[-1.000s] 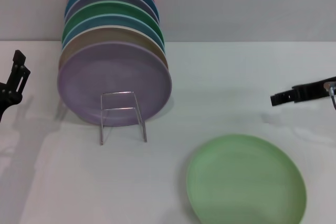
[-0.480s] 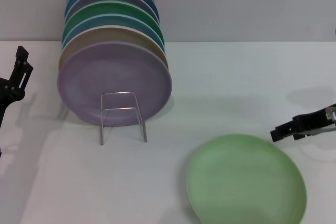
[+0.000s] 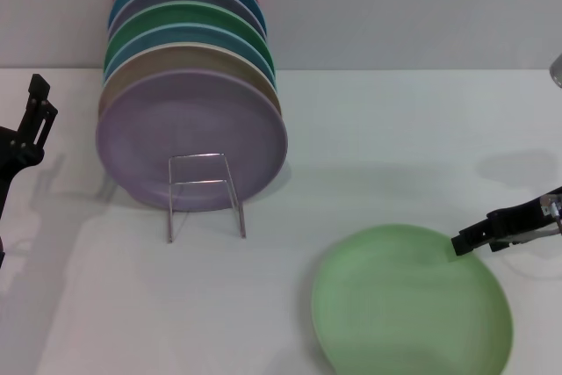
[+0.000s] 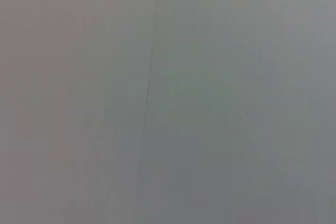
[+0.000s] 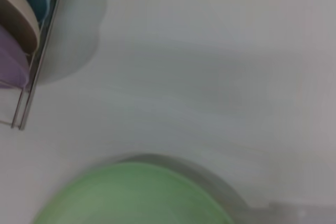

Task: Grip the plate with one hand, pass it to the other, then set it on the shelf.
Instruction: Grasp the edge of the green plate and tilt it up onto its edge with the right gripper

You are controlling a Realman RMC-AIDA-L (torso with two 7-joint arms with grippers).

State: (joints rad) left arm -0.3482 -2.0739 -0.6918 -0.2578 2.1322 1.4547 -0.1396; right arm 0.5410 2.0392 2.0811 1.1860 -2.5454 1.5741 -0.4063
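The light green plate (image 3: 411, 300) lies flat on the white table at the front right, and its rim also shows at the bottom of the right wrist view (image 5: 131, 195). My right gripper (image 3: 465, 241) hangs low at the plate's far right edge, its dark tip just over the rim. The shelf (image 3: 206, 195), a thin wire rack, stands left of centre, and its wire side (image 5: 31, 77) shows in the right wrist view. My left gripper (image 3: 33, 116) is raised at the far left edge, well away from the plate. The left wrist view shows only a blank grey surface.
Several coloured plates stand on edge in the rack, with a lavender plate (image 3: 191, 140) at the front and an emerald-green one (image 3: 189, 19) further back. A grey wall (image 3: 395, 6) runs behind the table. Bare white tabletop (image 3: 132, 305) lies in front of the rack.
My right gripper has come down and toward me, from above the table's right side to the green plate's right rim. The left gripper shifted only slightly.
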